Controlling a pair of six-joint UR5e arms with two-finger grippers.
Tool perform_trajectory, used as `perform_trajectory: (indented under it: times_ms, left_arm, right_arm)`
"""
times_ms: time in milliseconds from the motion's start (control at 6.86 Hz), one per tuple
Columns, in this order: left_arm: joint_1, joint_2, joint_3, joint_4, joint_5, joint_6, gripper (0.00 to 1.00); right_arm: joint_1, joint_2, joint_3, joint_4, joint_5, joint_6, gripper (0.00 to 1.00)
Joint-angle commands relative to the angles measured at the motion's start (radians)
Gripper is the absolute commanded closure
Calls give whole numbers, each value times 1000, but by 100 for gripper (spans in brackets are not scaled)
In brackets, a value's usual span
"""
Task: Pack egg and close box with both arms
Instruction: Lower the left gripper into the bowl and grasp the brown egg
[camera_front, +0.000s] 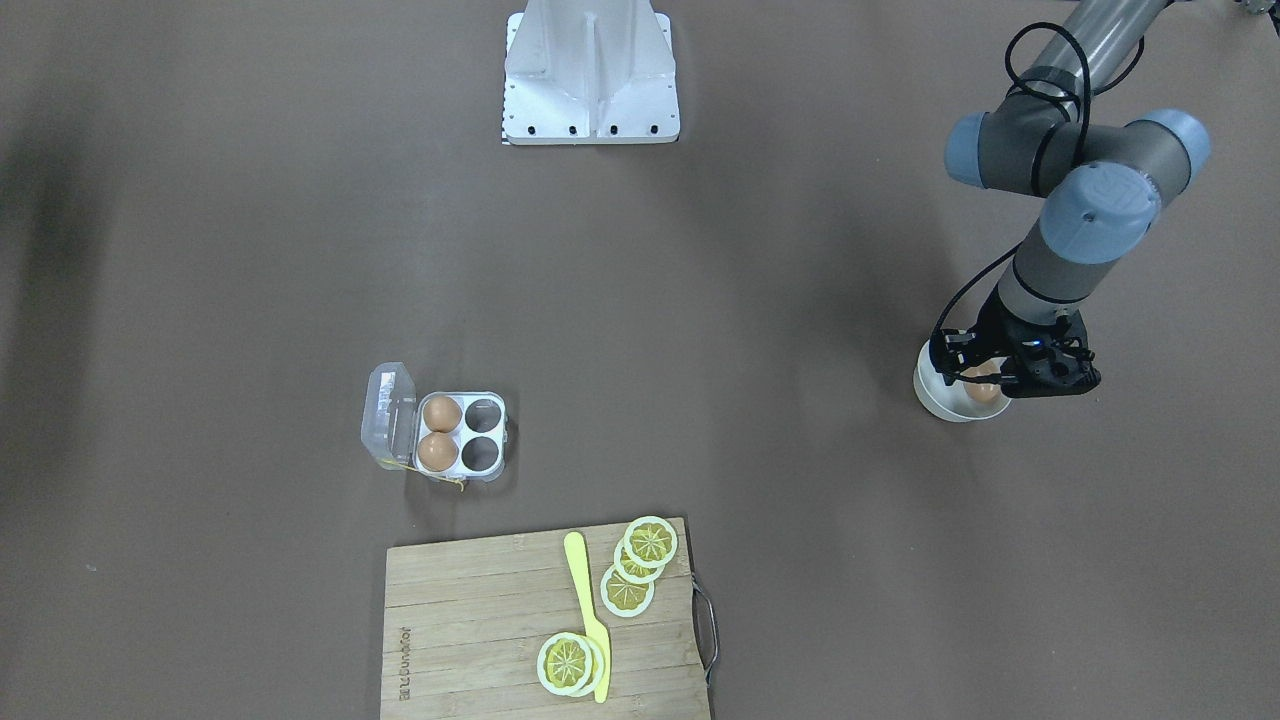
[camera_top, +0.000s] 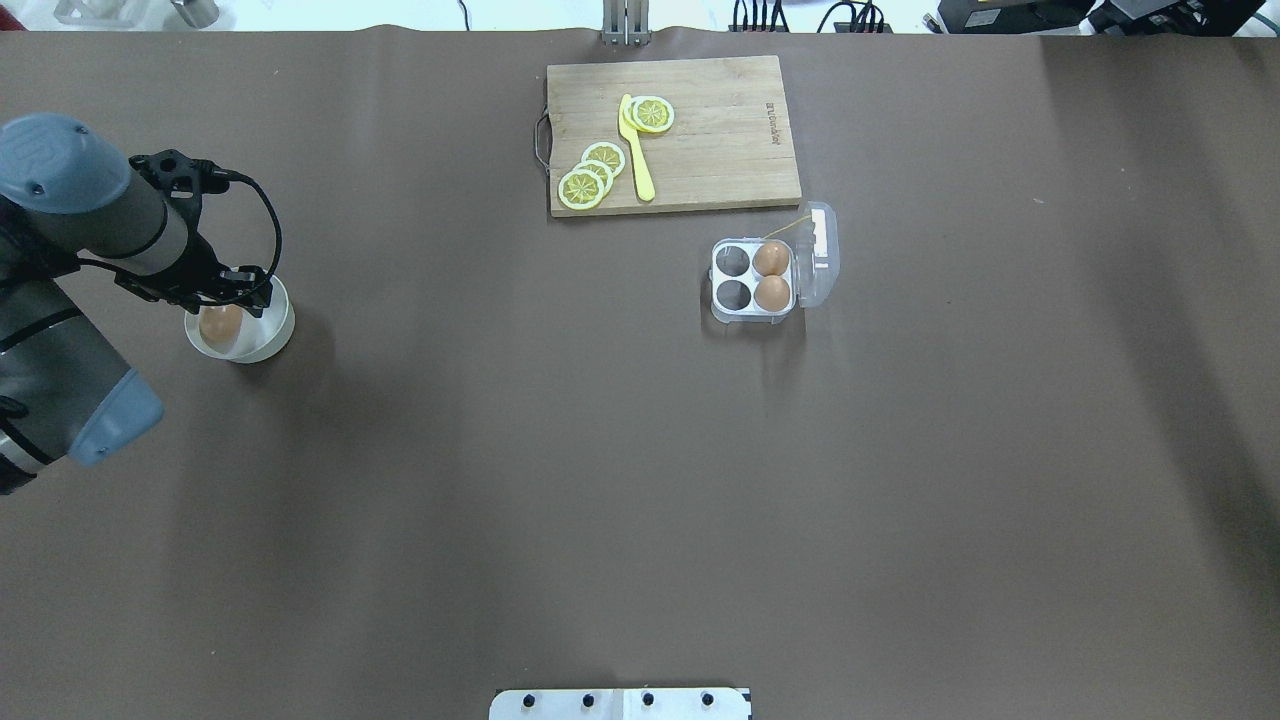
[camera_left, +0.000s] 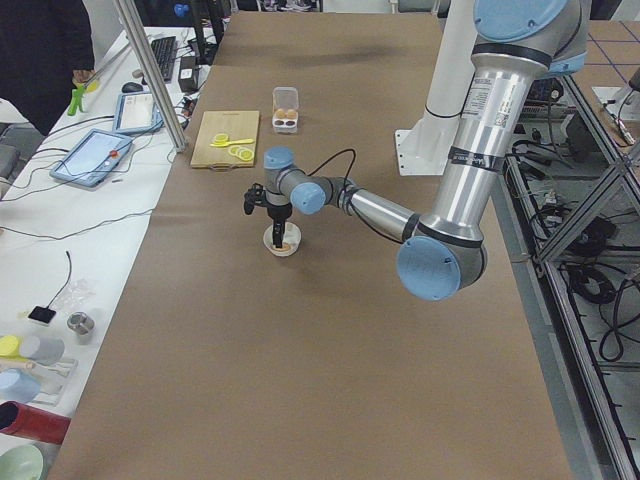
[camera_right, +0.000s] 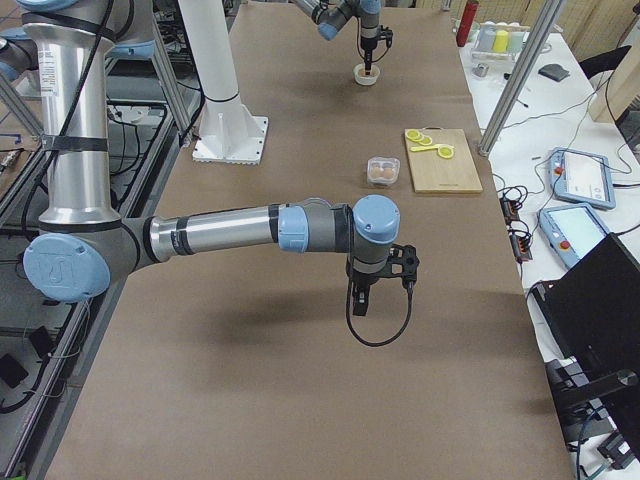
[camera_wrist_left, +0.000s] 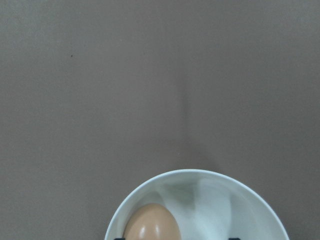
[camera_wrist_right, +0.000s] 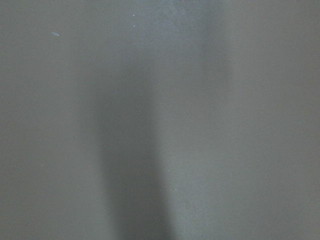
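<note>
A brown egg (camera_top: 220, 325) lies in a round white bowl (camera_top: 276, 335) at the table's left side. My left gripper (camera_top: 232, 305) hangs over the bowl, lowered to it. In the left wrist view the egg (camera_wrist_left: 151, 223) sits in the bowl (camera_wrist_left: 200, 175) with two black fingertips wide apart at the bottom edge, so the gripper is open. The box (camera_top: 752, 275) stands open with its clear lid (camera_top: 820, 250) folded back. It holds two brown eggs (camera_top: 770, 275) and two empty cells. My right gripper (camera_right: 362, 298) shows only in the exterior right view, low over bare table; I cannot tell whether it is open or shut.
A wooden cutting board (camera_top: 720, 150) with lemon slices (camera_top: 592, 175) and a yellow knife (camera_top: 636, 150) lies just beyond the box. The white metal base (camera_front: 590, 70) stands at the robot's edge of the table. The right wrist view shows only brown table.
</note>
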Motion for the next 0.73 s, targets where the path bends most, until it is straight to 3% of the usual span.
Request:
perform_trajectory:
  times_ms: [0, 583]
  left_arm:
    - [3, 19, -3, -2, 0, 0, 25]
    - [13, 20, 4, -2, 0, -4, 24]
  right_arm:
    - [1, 0, 1, 0, 2, 0, 0]
    - [-1, 0, 4, 0, 3, 0, 0]
